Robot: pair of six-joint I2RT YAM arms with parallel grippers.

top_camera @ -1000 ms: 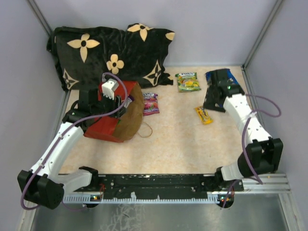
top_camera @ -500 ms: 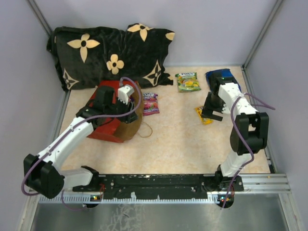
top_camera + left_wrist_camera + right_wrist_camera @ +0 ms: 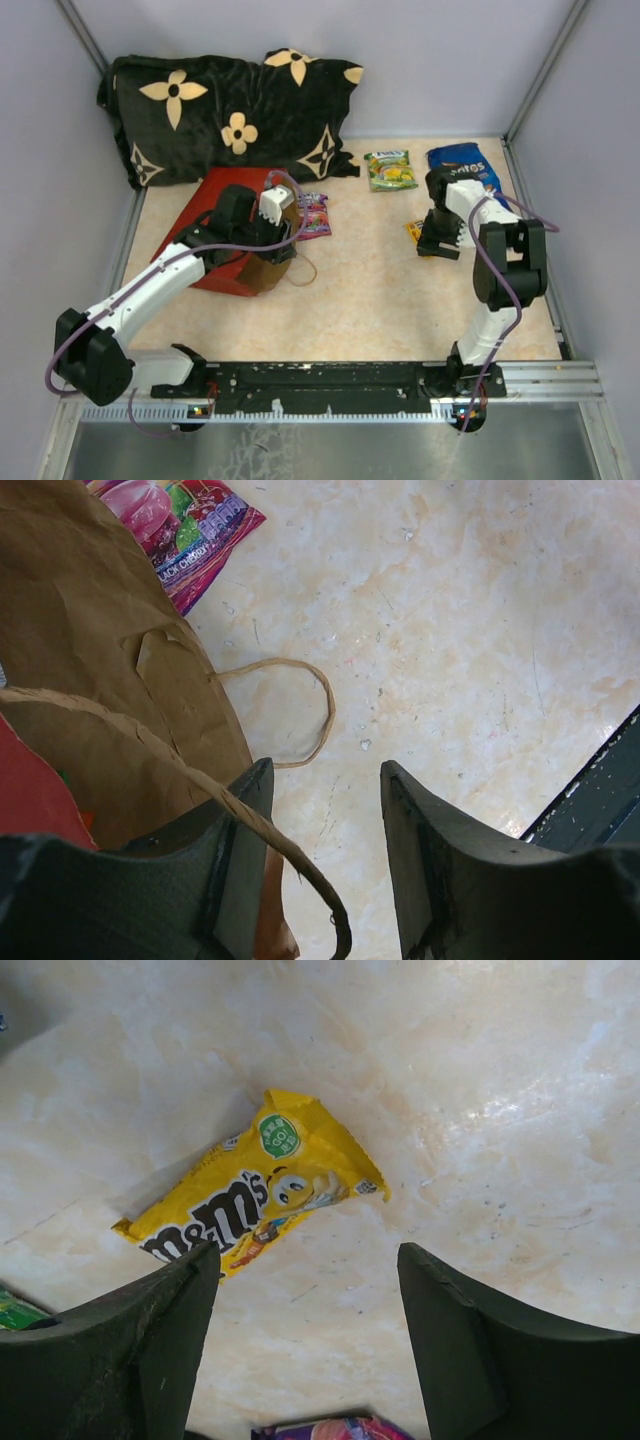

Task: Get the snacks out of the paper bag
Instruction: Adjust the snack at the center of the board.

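My right hand (image 3: 305, 1260) hung wide above the yellow M&M's packet (image 3: 250, 1200), and my left hand (image 3: 325, 780) gaped empty beside the paper bag (image 3: 90, 650).

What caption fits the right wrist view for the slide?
Right hand, open, poised over the yellow M&M's packet lying flat on the table.
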